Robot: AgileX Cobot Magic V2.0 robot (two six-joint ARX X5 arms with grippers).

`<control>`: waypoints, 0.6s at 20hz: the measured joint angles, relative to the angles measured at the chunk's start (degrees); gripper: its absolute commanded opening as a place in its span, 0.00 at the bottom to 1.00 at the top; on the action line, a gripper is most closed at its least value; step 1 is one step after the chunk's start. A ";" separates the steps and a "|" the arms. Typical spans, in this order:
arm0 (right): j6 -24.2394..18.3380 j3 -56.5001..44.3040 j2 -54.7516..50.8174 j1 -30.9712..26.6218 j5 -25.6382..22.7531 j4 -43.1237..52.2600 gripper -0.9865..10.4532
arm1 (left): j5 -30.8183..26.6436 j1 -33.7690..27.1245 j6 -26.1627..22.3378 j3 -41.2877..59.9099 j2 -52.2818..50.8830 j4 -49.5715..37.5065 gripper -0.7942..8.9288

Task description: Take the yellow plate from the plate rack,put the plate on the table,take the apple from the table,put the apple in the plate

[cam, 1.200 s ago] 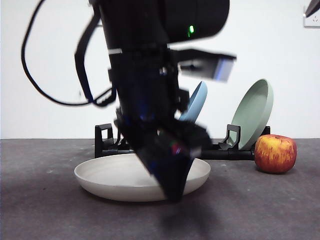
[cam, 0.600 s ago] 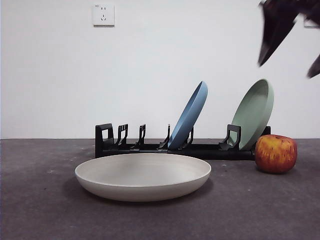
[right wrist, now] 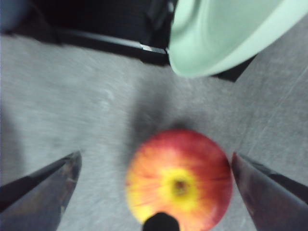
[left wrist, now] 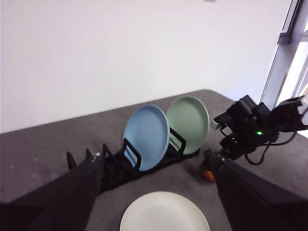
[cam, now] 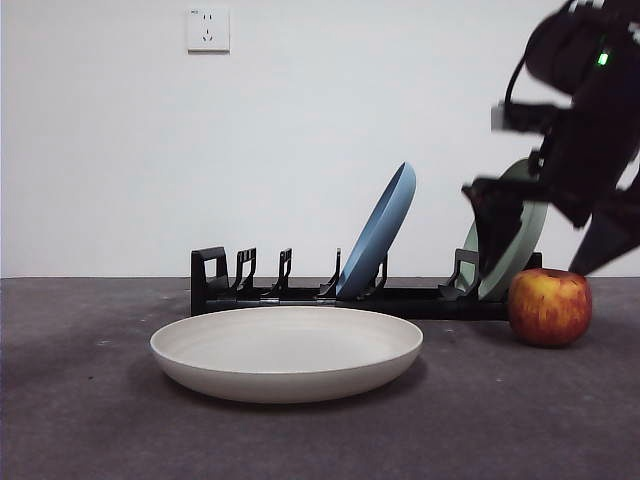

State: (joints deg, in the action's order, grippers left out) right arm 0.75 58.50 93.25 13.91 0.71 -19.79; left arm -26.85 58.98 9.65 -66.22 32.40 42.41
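Note:
The cream yellow plate (cam: 286, 352) lies flat on the dark grey table (cam: 90, 420) in front of the black plate rack (cam: 300, 292). It also shows in the left wrist view (left wrist: 164, 212). The apple (cam: 548, 306), red streaked with yellow, sits on the table at the right end of the rack. My right gripper (cam: 550, 245) hangs open just above the apple, one jaw on each side; the right wrist view looks straight down on the apple (right wrist: 179, 180). My left gripper (left wrist: 156, 192) is open and empty, high above the table.
A blue plate (cam: 378, 232) and a sage-green plate (cam: 510, 235) lean in the rack. The green plate (right wrist: 226, 33) stands close behind the apple. A wall socket (cam: 208, 29) is on the white wall.
The left arm has lifted away from the cream plate and left the front view. The right arm has come down from the top right to just above the apple.

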 measured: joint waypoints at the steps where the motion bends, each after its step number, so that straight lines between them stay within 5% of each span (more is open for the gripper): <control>1: -0.09 0.00 1.53 0.00 -1.03 0.11 0.55 | -0.02 0.00 0.11 0.00 0.04 0.39 0.47; 6: -0.37 0.00 4.79 -0.04 -2.32 0.20 0.51 | -0.02 0.00 0.94 0.00 0.09 1.25 0.47; 10: -0.42 0.00 4.83 -0.11 -2.43 0.59 0.10 | 0.00 0.00 0.94 0.00 0.09 1.79 0.47; 12: -0.57 0.00 4.83 -0.17 -2.43 0.59 0.07 | 0.00 0.00 1.07 0.00 0.09 2.78 0.47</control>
State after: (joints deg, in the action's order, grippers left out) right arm 0.19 58.50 98.08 13.74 -1.72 -19.20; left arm -26.85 58.98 10.72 -66.22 32.49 45.19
